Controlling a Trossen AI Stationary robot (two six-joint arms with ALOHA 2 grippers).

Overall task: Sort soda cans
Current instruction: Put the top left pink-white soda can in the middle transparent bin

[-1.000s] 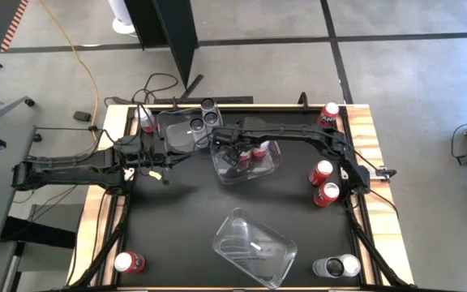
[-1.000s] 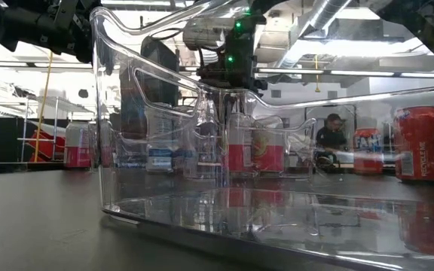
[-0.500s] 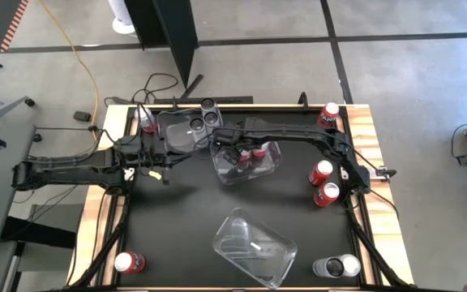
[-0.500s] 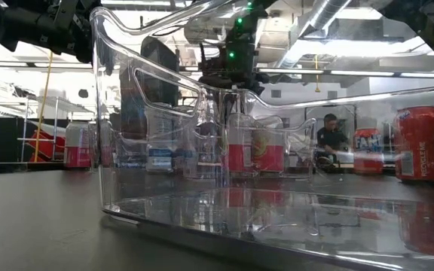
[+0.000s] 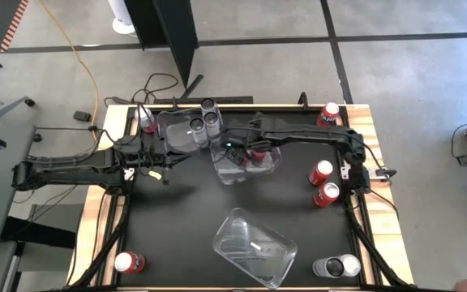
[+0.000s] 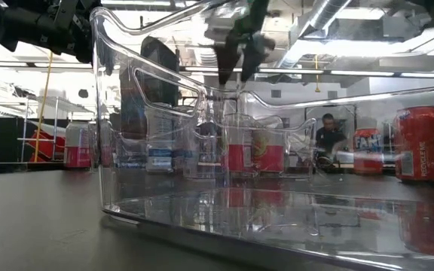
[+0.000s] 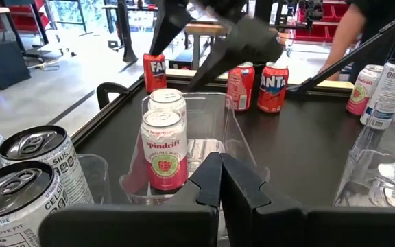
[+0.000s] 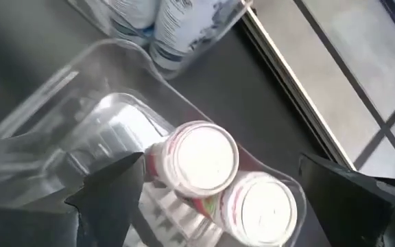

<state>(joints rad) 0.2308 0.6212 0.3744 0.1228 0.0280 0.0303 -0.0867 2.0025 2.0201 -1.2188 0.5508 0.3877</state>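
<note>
Two pink-and-white soda cans (image 8: 201,158) stand upright on their bases in the middle clear bin (image 5: 270,166), also seen in the left wrist view (image 7: 163,147). My right gripper (image 8: 221,161) hangs open above them, slanting down, touching nothing; in the low view the right gripper (image 6: 239,49) is well above the bin's rim. Grey-silver cans (image 5: 203,122) stand in the far-left bin (image 5: 173,134). My left gripper (image 5: 166,174) waits shut at the table's left, level, fingers together (image 7: 221,185).
An empty clear bin (image 5: 254,247) lies near the front edge. Loose red cans stand at the right (image 5: 321,172), (image 5: 327,193), the far right corner (image 5: 329,113) and the near left corner (image 5: 128,262). Silver cans (image 5: 337,266) stand near right. A person (image 6: 328,135) sits beyond the table.
My right gripper has risen out of the middle bin to well above its rim, staying open and tipping a little. The two cans stay upright in the bin.
</note>
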